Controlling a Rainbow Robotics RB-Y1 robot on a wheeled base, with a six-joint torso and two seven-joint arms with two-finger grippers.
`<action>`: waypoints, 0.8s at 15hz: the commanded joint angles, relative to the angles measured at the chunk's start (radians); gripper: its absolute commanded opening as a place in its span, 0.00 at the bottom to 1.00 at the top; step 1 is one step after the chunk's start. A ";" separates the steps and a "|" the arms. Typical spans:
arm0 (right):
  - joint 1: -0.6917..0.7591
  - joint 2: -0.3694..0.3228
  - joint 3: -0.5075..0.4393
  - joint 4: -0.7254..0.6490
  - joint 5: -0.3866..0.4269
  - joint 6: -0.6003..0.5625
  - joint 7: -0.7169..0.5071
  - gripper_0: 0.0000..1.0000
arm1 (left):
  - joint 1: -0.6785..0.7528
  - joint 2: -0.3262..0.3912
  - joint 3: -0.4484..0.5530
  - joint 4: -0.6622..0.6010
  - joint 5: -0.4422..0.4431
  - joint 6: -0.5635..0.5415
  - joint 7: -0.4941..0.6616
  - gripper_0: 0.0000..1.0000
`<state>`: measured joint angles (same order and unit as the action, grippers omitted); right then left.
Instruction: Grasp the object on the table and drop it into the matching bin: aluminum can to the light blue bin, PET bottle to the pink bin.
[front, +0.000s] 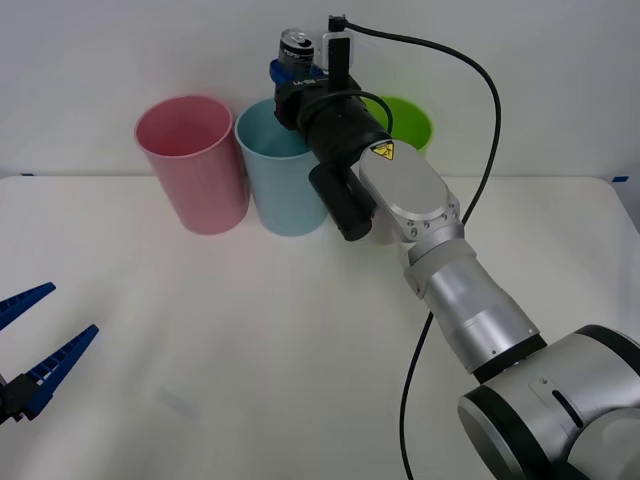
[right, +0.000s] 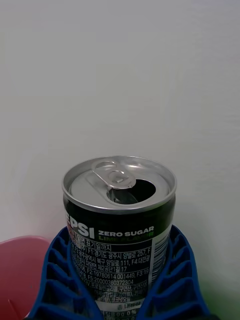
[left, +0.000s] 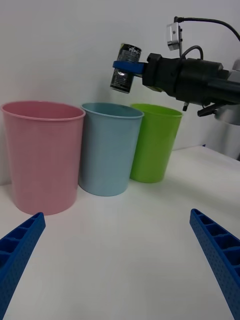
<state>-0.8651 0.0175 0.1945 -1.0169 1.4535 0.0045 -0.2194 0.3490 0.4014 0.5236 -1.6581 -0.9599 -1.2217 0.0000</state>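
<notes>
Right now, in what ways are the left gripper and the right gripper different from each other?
The right gripper is raised above the light blue bin and shut on the aluminum can; the left gripper is well above the table, open and holding nothing. The right arm reaches far forward to the bins; the left stays near the table's front edge. Both have blue ribbed fingers.

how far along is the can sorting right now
Done: the aluminum can is off the table, clamped in the right gripper. In hand: it hangs in the air above the light blue bin, beside the pink bin. Left: letting go so it drops in; it has not been released yet. The left gripper waits open, well above the table's near left.
</notes>
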 joint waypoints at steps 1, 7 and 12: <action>0.001 0.000 0.003 0.000 -0.001 -0.001 0.000 0.00 | 0.000 0.000 0.000 0.000 0.000 0.000 0.000 1.00; 0.001 0.000 0.003 0.000 -0.001 -0.001 0.002 1.00 | 0.000 0.000 0.000 0.000 0.000 0.000 0.000 1.00; 0.031 0.000 0.005 -0.032 -0.004 -0.020 0.002 1.00 | 0.000 0.000 0.000 0.000 0.000 0.000 0.000 1.00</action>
<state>-0.8448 0.0175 0.1974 -1.0342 1.4499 -0.0114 -0.2181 0.3490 0.4014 0.5236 -1.6581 -0.9599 -1.2217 0.0000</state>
